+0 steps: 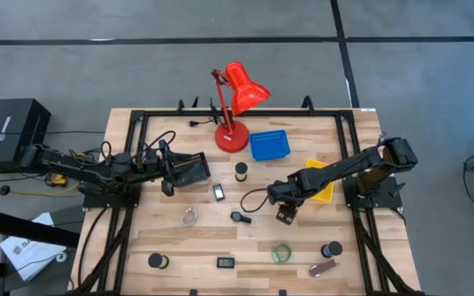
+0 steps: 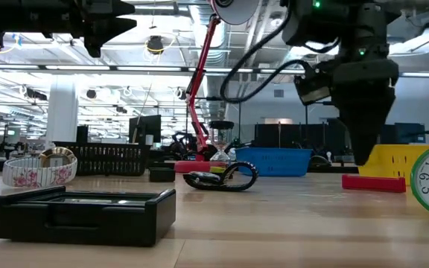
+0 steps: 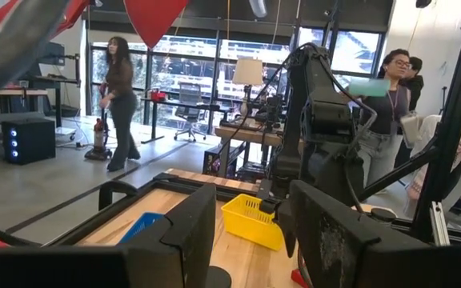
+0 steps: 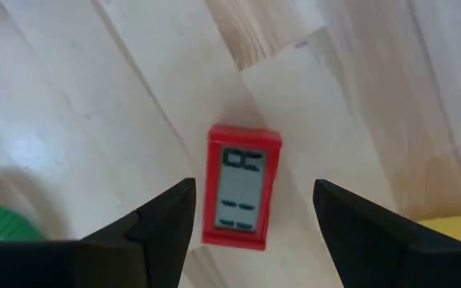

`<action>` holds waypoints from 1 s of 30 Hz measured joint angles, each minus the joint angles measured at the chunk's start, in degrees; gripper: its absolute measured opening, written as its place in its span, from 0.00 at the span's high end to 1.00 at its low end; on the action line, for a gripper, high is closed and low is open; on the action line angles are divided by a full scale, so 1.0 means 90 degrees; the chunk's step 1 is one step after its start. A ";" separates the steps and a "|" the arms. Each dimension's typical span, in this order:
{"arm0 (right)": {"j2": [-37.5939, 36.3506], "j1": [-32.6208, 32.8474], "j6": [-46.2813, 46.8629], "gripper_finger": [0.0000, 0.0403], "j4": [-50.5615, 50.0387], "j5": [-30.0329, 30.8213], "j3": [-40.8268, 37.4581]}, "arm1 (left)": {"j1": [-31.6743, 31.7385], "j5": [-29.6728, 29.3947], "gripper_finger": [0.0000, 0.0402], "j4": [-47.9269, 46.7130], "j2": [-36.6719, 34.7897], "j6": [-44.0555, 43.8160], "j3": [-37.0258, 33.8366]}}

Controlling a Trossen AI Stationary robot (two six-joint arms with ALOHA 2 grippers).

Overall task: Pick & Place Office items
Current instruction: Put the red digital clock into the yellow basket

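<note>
My right gripper (image 1: 285, 212) (image 2: 363, 152) hangs open above the table's middle right, fingers pointing down. Right below it a small red oblong with a grey display (image 4: 242, 196) (image 2: 373, 182) lies flat on the wood; the fingers stand on either side of it and above it, apart from it. In the high view the gripper hides the oblong. My left gripper (image 1: 168, 170) (image 3: 250, 240) waits open at the table's left, held level beside the black tray (image 1: 189, 170). Other office items lie scattered: a green-rimmed clock, a pale wristwatch (image 1: 189, 217), black-capped hourglasses (image 1: 331, 248) (image 1: 156, 261), a maroon oblong (image 1: 322, 268).
The red desk lamp (image 1: 235, 99) stands at the far middle, with the blue tray (image 1: 269, 145) beside it and the yellow tray (image 1: 326, 187) under my right arm. A black display piece (image 1: 225, 263), an hourglass (image 1: 241, 171) and small black pieces (image 1: 219, 192) (image 1: 239, 217) lie around. People stand in the room beyond.
</note>
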 joint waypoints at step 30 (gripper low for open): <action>0.0937 0.0131 -0.0294 0.39 0.0191 -0.0140 0.0105 | 0.0000 -0.0029 0.61 0.0101 0.0108 0.0002 -0.0005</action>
